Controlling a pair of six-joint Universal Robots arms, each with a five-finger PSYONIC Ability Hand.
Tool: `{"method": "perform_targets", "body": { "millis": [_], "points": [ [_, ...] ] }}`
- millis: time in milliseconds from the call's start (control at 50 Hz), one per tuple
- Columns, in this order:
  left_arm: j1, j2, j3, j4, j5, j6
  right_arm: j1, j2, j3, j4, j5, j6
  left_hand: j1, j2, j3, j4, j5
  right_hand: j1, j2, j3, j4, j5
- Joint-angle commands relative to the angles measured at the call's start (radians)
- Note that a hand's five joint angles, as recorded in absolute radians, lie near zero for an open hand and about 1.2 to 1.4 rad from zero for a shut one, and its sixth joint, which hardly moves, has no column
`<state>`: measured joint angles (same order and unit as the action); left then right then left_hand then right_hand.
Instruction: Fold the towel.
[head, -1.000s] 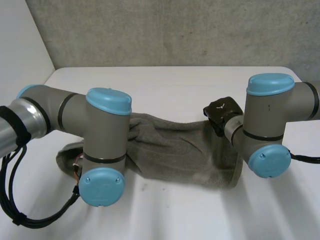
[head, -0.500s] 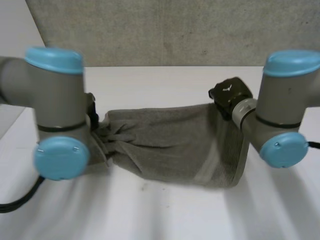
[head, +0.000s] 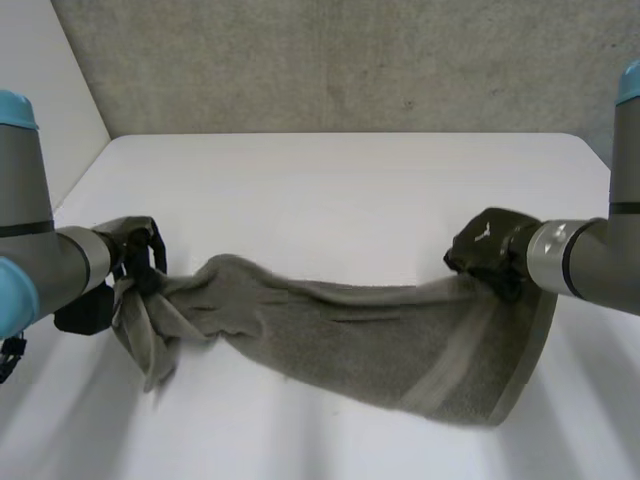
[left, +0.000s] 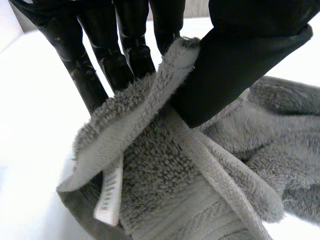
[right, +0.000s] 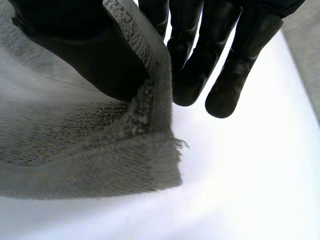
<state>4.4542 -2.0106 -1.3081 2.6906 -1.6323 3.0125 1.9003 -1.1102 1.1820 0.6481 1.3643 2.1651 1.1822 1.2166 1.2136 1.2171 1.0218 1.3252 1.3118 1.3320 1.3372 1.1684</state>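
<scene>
Towel, grey, hangs stretched left to right over the near part of the white counter, its middle sagging. At its bunched left end the left hand pinches an edge between thumb and fingers, beside a white label. The right hand pinches the right corner likewise. A grey wall stands far behind.

Table: white, filling the middle and lower frame. On it: one grey towel, stretched across the lower middle, bunched at its left end.
</scene>
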Motion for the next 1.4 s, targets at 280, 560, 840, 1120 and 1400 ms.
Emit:
{"method": "perform_targets", "body": {
  "millis": [280, 560, 840, 1120, 1400],
  "points": [
    [-0.023, -0.099, 0.085, 0.006, 0.011, 0.02, 0.016, 0.064, -0.007, -0.104, 0.009, -0.002, -0.426, -0.46, -0.457, -0.46, -0.44, 0.071, 0.084, 0.064, 0.059, 0.053],
    [-0.027, -0.103, 0.089, 0.006, 0.006, 0.028, 0.016, 0.081, -0.005, -0.107, 0.013, -0.001, -0.191, -0.225, -0.222, -0.226, -0.205, 0.071, 0.084, 0.064, 0.059, 0.053],
    [-0.027, -0.238, 0.271, 0.063, -0.009, 0.25, 0.036, 0.165, -0.197, -0.275, 0.093, 0.001, 0.214, 0.18, 0.183, 0.179, 0.2, 0.071, 0.084, 0.064, 0.059, 0.053],
    [-0.027, -0.26, 0.964, 0.408, -0.009, 0.254, 0.062, 0.228, -0.691, -0.884, 0.188, 0.229, 0.214, 0.18, 0.183, 0.179, 0.2, 0.071, 0.084, 0.064, 0.059, 0.053],
    [-0.009, -0.208, 0.875, 0.367, 0.006, 0.095, 0.051, 0.173, -0.673, -0.688, 0.13, 0.375, 0.214, 0.18, 0.183, 0.179, 0.2, 0.071, 0.084, 0.064, 0.059, 0.053]
  ]
}}
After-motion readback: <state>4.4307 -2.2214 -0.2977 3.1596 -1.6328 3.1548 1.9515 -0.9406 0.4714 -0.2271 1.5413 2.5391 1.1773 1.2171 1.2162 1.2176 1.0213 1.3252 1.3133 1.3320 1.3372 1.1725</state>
